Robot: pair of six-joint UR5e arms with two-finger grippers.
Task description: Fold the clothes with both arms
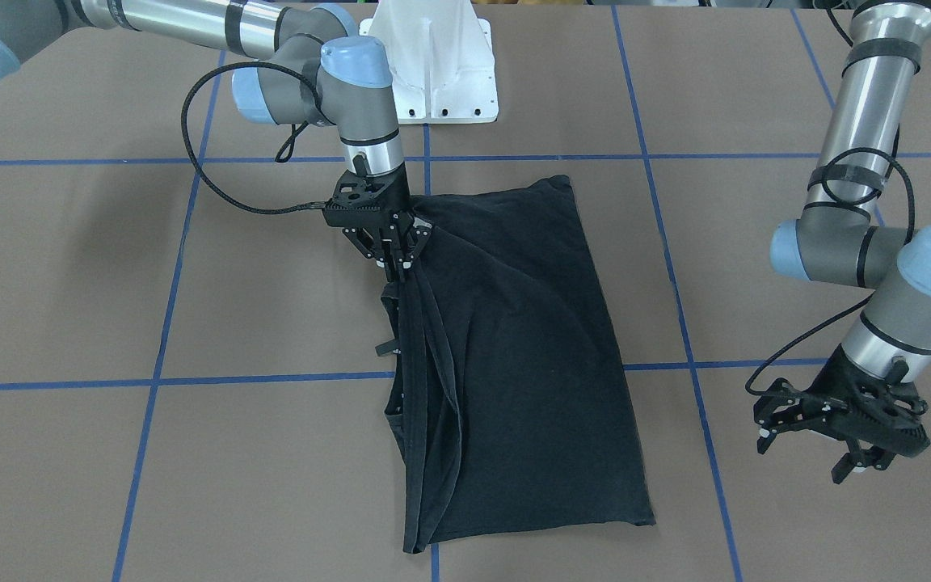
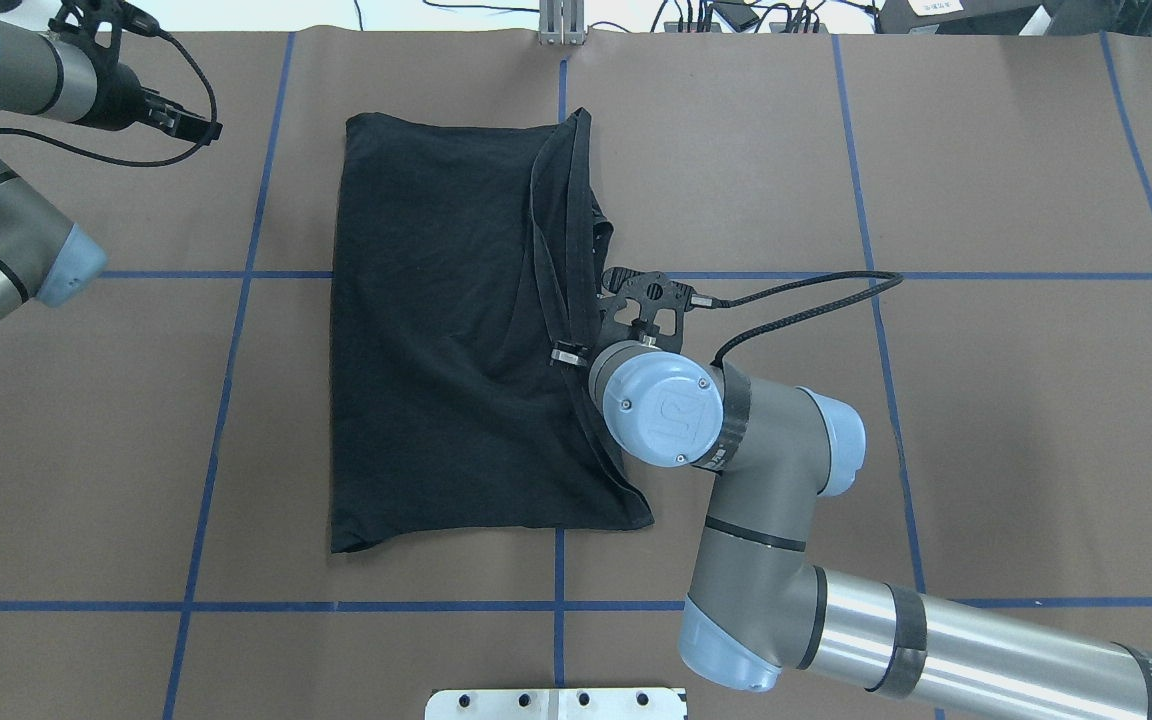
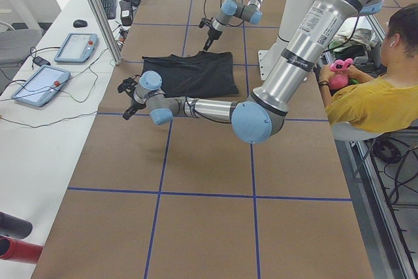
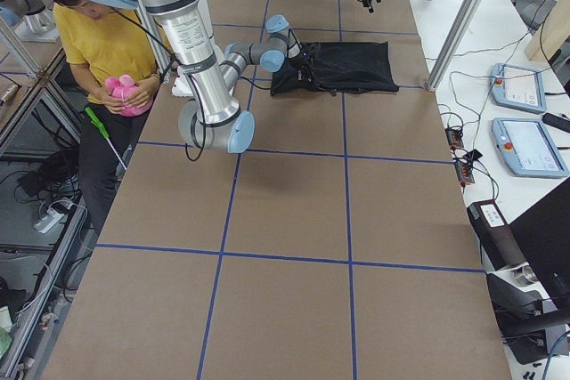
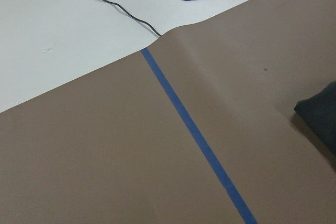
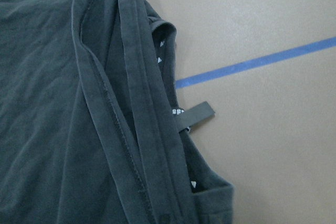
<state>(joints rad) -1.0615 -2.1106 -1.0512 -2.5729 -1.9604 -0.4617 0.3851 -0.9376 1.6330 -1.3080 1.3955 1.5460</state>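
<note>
Above a gathered band of hems along the long edge, the right gripper (image 1: pixel 398 263) has its fingers just starting to open over the black T-shirt (image 1: pixel 530 339) and holds nothing. The fabric lies flat on the table (image 1: pixel 110 283) below the gripper. The shirt lies in the middle of the table as a long rectangle, already doubled lengthwise, with the gathered edge on the robot's right side and a small black tag (image 6: pixel 195 115) poking out beside it. I judge the step in hand to be moving the empty gripper over the shirt for a new grip. To do it well I would travel low and level, because one grip near mid-length will let both ends trail and bunch. I would also watch that all the stacked hems get caught in the pinch. The right arm reaches in over the shirt with its wrist tilted, fingers slanting down above the edge. The left gripper (image 1: pixel 811 451) hangs spread open and empty above bare table, well apart from the shirt on the other side. I would bring it in for a second hold before pulling.
</note>
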